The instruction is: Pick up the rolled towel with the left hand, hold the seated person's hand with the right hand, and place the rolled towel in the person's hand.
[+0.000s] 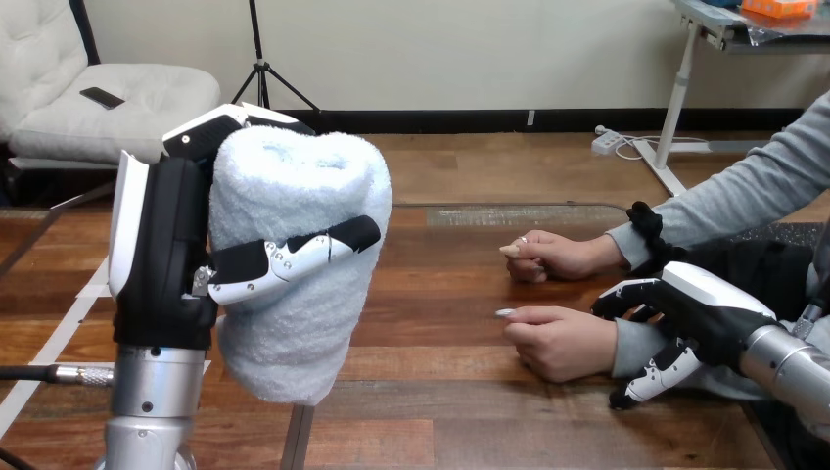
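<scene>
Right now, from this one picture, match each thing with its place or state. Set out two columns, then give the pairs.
1. rolled towel
2. left robot hand
3. right robot hand
4. person's farther hand

A. loosely closed, resting on the table
B. curled round the person's wrist
C. white and upright
D. wrapped round the towel

Pairs: 1-C, 2-D, 3-B, 4-A.

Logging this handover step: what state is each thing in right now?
rolled towel: upright, held up
left hand: shut round the rolled towel
right hand: curled round the person's wrist
person's nearer hand: loosely closed, empty
person's farther hand: loosely closed
</scene>
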Robot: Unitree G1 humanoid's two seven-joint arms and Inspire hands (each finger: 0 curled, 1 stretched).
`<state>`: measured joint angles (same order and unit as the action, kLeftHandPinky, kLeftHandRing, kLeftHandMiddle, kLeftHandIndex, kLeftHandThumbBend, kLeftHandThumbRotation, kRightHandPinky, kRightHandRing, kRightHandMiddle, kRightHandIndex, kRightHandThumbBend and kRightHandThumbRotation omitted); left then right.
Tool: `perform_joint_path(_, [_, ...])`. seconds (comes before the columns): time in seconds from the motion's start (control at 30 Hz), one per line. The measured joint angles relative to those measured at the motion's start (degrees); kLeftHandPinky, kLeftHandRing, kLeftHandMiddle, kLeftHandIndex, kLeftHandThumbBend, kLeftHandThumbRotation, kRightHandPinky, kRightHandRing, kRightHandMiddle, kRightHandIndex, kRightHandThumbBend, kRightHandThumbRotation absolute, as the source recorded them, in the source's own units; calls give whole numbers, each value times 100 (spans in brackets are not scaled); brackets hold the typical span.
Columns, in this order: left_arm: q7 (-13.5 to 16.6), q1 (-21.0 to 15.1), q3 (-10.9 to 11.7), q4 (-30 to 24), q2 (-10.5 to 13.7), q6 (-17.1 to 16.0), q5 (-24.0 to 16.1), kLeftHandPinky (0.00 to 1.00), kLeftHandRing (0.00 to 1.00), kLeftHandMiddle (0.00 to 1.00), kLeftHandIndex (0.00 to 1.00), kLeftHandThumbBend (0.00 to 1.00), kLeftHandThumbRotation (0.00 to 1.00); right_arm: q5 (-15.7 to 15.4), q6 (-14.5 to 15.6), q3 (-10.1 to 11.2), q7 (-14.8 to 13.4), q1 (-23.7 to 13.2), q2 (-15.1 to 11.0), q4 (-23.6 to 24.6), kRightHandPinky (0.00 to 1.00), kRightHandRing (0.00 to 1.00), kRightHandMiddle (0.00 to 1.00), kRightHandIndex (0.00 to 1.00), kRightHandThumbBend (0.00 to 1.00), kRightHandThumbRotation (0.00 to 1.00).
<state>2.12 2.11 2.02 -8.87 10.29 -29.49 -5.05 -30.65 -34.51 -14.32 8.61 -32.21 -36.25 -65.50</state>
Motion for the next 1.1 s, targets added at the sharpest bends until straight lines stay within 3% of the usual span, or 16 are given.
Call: perform_joint_path(1.1, [-67,0,32,2,-3,-7,49,27,31,36,39,71,0,-307,76,-386,-156,-276,0,-71,48,51,55,55,94,0])
